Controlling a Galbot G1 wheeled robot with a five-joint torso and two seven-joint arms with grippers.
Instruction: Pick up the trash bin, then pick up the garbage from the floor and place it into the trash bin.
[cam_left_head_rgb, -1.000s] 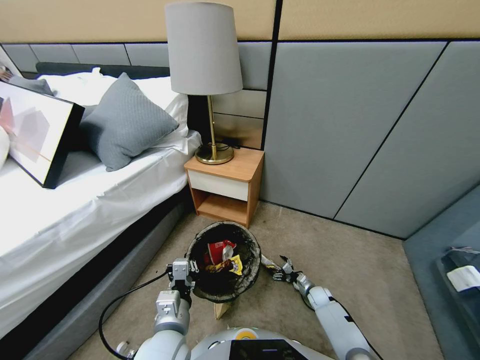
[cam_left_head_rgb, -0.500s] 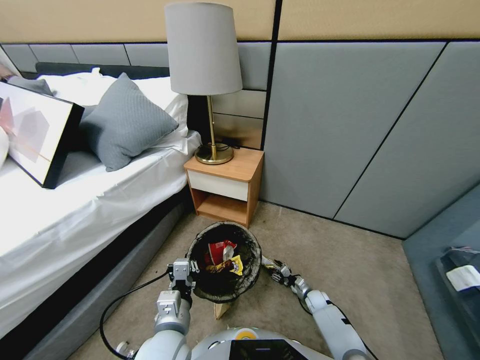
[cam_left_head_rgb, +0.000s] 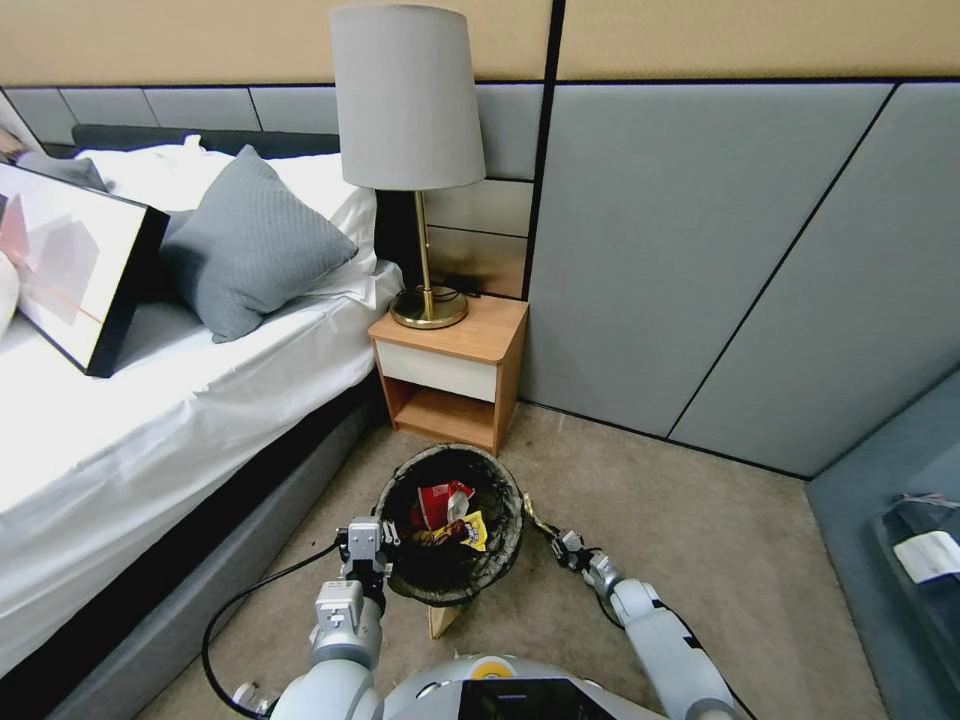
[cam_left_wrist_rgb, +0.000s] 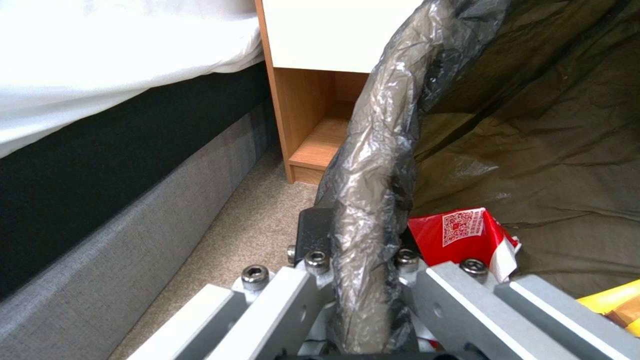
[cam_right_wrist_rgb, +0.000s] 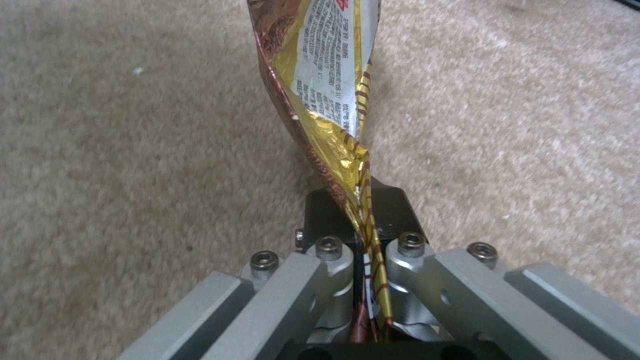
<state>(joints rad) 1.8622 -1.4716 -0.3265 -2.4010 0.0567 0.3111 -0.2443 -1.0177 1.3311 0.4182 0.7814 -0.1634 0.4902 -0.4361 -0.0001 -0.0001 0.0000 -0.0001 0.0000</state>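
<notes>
The right end effector (cam_left_head_rgb: 560, 541) pinched a gold wrapper (cam_right_wrist_rgb: 327, 95); the trash bin (cam_left_head_rgb: 450, 520), clamped at its rim by the left end effector (cam_left_head_rgb: 375, 548), lay at its nine o'clock.

trash bin (cam_left_head_rgb: 450, 525): dark-lined, tilted, litter inside | gold wrapper (cam_right_wrist_rgb: 327, 75): pinched, beside bin, above carpet (cam_right_wrist_rgb: 100, 150)

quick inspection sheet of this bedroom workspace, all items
surface: beige carpet floor, a tan piece of litter showing under the bin
job's things: trash bin lifted and tilted, red wrapper and yellow wrapper inside; gold wrapper pinched
clutter: framed picture on the bed, dark container with white paper at right
grippers: left hand clamped on the bin rim; right hand shut on the gold wrapper beside the bin
cables: black cable looping from the left arm
surroundings: bed, nightstand, lamp, padded wall
</notes>
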